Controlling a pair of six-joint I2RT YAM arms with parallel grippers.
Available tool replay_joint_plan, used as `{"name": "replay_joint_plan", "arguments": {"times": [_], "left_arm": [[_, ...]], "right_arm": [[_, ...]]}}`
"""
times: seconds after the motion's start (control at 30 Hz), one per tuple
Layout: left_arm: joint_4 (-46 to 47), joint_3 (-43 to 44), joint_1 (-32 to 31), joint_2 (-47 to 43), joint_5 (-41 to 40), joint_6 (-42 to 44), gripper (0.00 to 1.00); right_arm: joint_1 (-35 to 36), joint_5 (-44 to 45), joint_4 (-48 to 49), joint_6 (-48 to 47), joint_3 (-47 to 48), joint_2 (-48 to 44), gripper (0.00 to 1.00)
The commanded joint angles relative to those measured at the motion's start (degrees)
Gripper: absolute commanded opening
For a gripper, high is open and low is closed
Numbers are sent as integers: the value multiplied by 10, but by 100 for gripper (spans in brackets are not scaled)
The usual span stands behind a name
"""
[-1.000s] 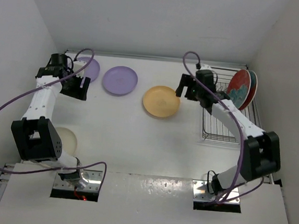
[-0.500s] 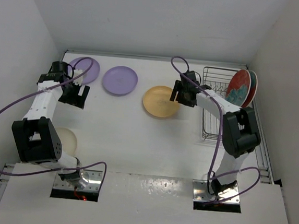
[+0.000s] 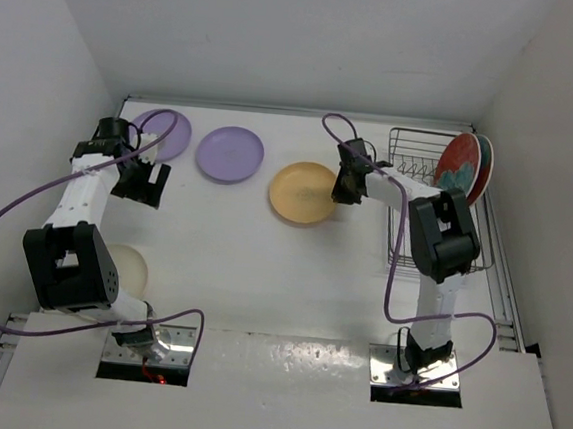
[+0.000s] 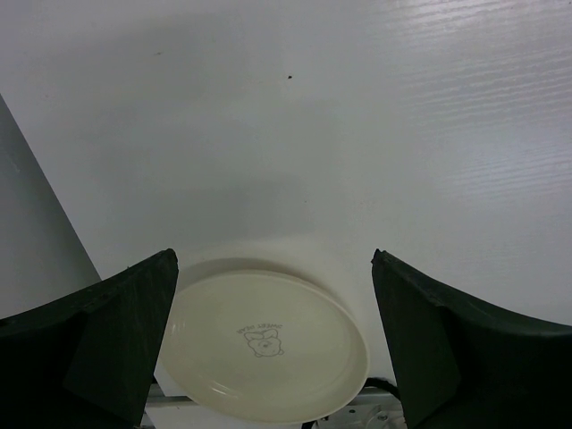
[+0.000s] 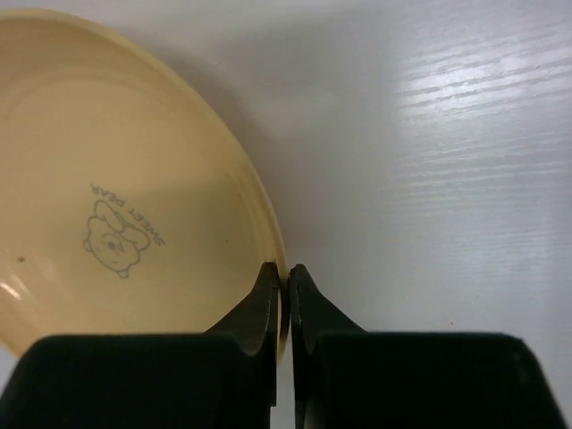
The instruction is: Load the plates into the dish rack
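Observation:
A yellow-orange plate (image 3: 303, 193) (image 5: 107, 197) lies flat in the middle of the table. My right gripper (image 3: 346, 185) (image 5: 287, 273) is shut on its right rim, one finger inside the rim and one outside. Two lilac plates lie at the back left: one (image 3: 230, 153) in full view, the other (image 3: 168, 136) partly behind my left arm. My left gripper (image 3: 141, 180) (image 4: 273, 259) hangs open just in front of that plate, holding nothing. Two red plates with teal pattern (image 3: 459, 169) stand upright in the grey wire dish rack (image 3: 414, 248) at the right.
A cream plate (image 3: 129, 269) (image 4: 268, 344) with a small bear print lies beside my left arm's base. White walls close in the left, back and right sides. Purple cables loop off both arms.
My right gripper came down onto the yellow-orange plate's right rim and shut on it; the plate slid slightly left. My left gripper dropped a little and opened wider.

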Motion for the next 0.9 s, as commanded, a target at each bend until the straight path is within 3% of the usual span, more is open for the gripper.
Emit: {"name": "replay_joint_plan", "arguments": {"times": [0.0, 0.2, 0.37, 0.4, 0.63, 0.7, 0.87], "left_arm": [[9, 15, 9, -1, -5, 2, 94], [9, 32, 9, 4, -5, 2, 94], [9, 32, 9, 9, -5, 2, 94], [9, 32, 9, 9, -5, 2, 94], [9, 32, 9, 9, 0, 2, 94], [9, 32, 9, 9, 0, 7, 94], [4, 21, 9, 3, 0, 7, 94]], "right_arm": [[7, 61, -9, -50, 13, -55, 0], [9, 207, 49, -223, 3, -212, 0], [-47, 322, 88, -353, 46, -303, 0], [-64, 360, 103, -447, 41, -312, 0], [-128, 461, 423, -796, -37, -302, 0], [-156, 472, 450, -852, -40, -267, 0], [-174, 505, 521, -869, -64, -240, 0]]}}
